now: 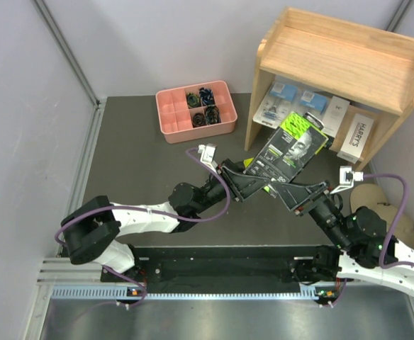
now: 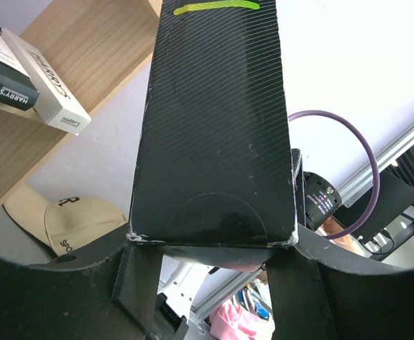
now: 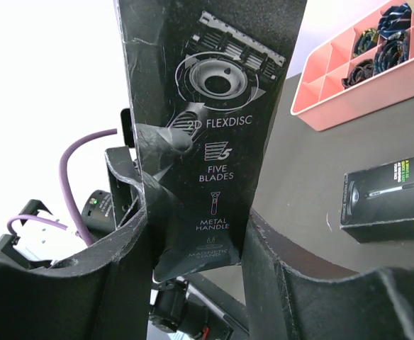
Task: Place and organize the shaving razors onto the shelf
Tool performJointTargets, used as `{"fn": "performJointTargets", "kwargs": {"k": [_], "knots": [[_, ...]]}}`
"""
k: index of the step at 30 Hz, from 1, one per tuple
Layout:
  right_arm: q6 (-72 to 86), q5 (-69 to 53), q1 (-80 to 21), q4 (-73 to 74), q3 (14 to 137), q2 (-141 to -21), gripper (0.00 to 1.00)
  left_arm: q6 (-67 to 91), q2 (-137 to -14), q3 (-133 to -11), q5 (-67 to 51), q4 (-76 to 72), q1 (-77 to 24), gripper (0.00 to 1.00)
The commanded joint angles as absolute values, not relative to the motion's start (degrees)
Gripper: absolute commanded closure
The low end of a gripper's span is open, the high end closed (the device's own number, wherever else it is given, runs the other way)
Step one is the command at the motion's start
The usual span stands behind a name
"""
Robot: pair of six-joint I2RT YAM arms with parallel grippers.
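Pink divided tray (image 1: pixel 193 131), back of the dark table top (image 1: pixel 143 170), just left of centre; small dark items (image 1: pixel 201 106) in four adjoining compartments. Beige cap (image 2: pixel 65 219), lying at the right edge, partly hidden.

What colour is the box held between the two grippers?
The box is black with lime-green parts; the top external view shows it best.

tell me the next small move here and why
Probably open the right fingers: they and the left fingers both clamp the same black box in mid-air, and the left arm points towards the shelf, so it could carry the box in alone.
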State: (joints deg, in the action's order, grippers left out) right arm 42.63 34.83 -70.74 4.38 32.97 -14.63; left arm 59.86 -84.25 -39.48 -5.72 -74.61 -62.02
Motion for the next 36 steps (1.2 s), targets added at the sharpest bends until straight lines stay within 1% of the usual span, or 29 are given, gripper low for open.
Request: {"fn": "performJointTargets", "kwargs": {"k": [1,2,3,6,7,9,10,12,13,16,19,26,28,30,36], "knots": [[42.36,34.63,-70.49,-0.44,35.16,-13.71,0.92,59.32,-84.55,-40.96,-7.21,-78.49,-62.14,0.96],[42.36,34.72,-70.49,-0.35,35.16,-13.71,0.9,59.33,-84.46,-41.04,-7.21,-78.4,-62.14,1.0],[42.45,34.8,-70.4,-0.26,35.16,-13.62,0.88,59.33,-84.55,-41.04,-6.95,-78.14,-62.14,1.0],[42.54,35.24,-70.4,-0.09,35.42,-13.54,0.71,59.59,-83.94,-41.13,-6.59,-77.79,-62.05,1.0],[42.45,35.51,-70.4,0.52,35.42,-13.45,0.61,59.59,-83.67,-41.13,-6.5,-77.61,-61.88,1.0],[42.37,35.68,-70.4,1.41,35.42,-13.1,0.5,59.68,-83.06,-41.22,-6.07,-76.73,-61.79,1.0],[42.28,35.68,-70.4,1.58,35.51,-13.01,0.41,59.68,-82.71,-41.22,-5.89,-76.38,-61.7,1.0],[42.1,35.68,-70.49,1.93,35.6,-12.75,0.32,59.42,-81.83,-41.39,-5.45,-75.77,-61.52,1.0],[42.1,35.77,-70.49,2.02,35.6,-12.66,0.26,59.33,-81.65,-41.31,-5.28,-75.07,-61.44,1.0],[42.1,36.03,-70.49,2.99,36.03,-12.48,0.18,59.15,-80.69,-41.66,-5.01,-74.45,-61.26,1.0],[42.1,36.04,-70.49,3.51,36.12,-12.13,0.15,59.24,-79.98,-41.92,-4.66,-74.0,-60.91,1.0],[41.31,35.42,-70.49,5.71,36.65,-9.76,0.13,59.24,-79.45,-44.46,-5.01,-72.34,-59.94,1.0],[41.74,36.47,-70.4,9.13,37.96,-9.41,0.11,59.15,-79.45,-45.7,-5.8,-70.85,-59.24,1.0],[41.84,37.0,-70.49,12.72,39.02,-9.49,0.11,58.8,-79.72,-48.24,-7.11,-68.66,-58.45,1.0],[42.01,37.35,-70.4,16.52,40.96,-9.67,0.09,58.01,-80.68,-57.38,-11.15,-61.36,-55.2,1.0]]}}
